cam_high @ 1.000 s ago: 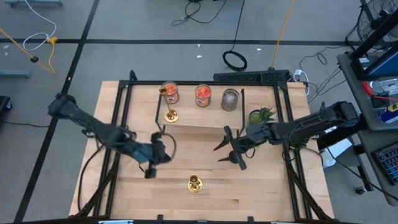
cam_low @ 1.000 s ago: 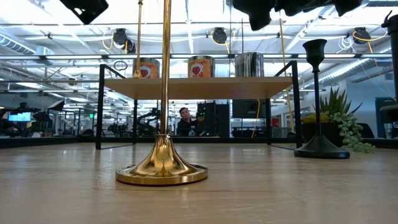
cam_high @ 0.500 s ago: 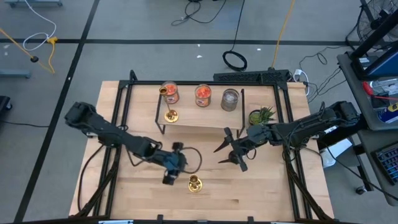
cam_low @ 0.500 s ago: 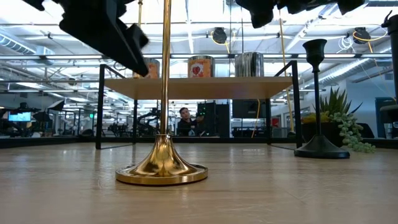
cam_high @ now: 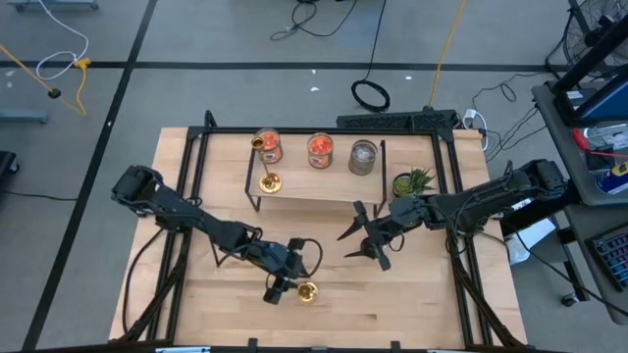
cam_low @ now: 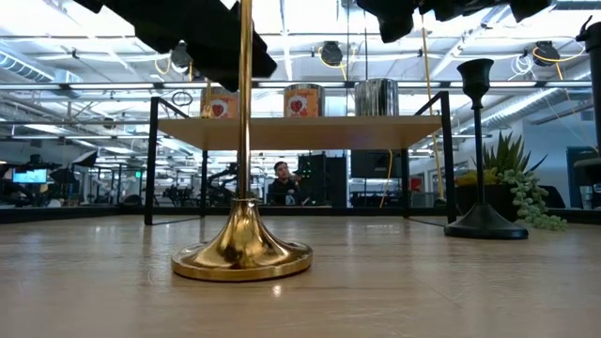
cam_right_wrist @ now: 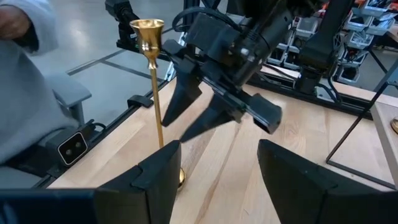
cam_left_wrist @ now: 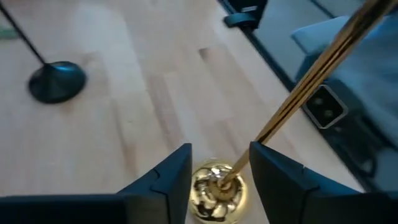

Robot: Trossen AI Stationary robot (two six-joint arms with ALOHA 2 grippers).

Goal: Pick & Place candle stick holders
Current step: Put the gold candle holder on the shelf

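Note:
One gold candle stick holder (cam_high: 307,291) stands on its round base near the table's front middle. My left gripper (cam_high: 287,284) is partly open just short of its slim stem (cam_left_wrist: 292,99). A second gold holder (cam_high: 267,167) stands at the left end of the raised shelf (cam_high: 314,186). The black holder (cam_low: 479,150) rests on its base on the tabletop, right of the gold one in the low view. My right gripper (cam_high: 351,233) hovers open over the table's middle right with nothing in it. My left gripper reaches slanting down from the table's left, its fingers just short of the gold holder's stem. In the left wrist view the stem (cam_left_wrist: 264,134) runs close by one fingertip (cam_left_wrist: 267,155). I cannot tell whether it touches. The holder's base (cam_low: 242,258) sits on the table.
Three jar candles (cam_high: 319,151) line the back of the shelf, and a small green plant (cam_high: 413,182) stands to its right. A black frame (cam_high: 196,147) runs round the table. A person's grey sleeve (cam_right_wrist: 25,81) shows beyond the table's near edge.
My left gripper has swept toward the table's right and near edges, over to the gold holder at the front. It now stands just short of the holder's stem.

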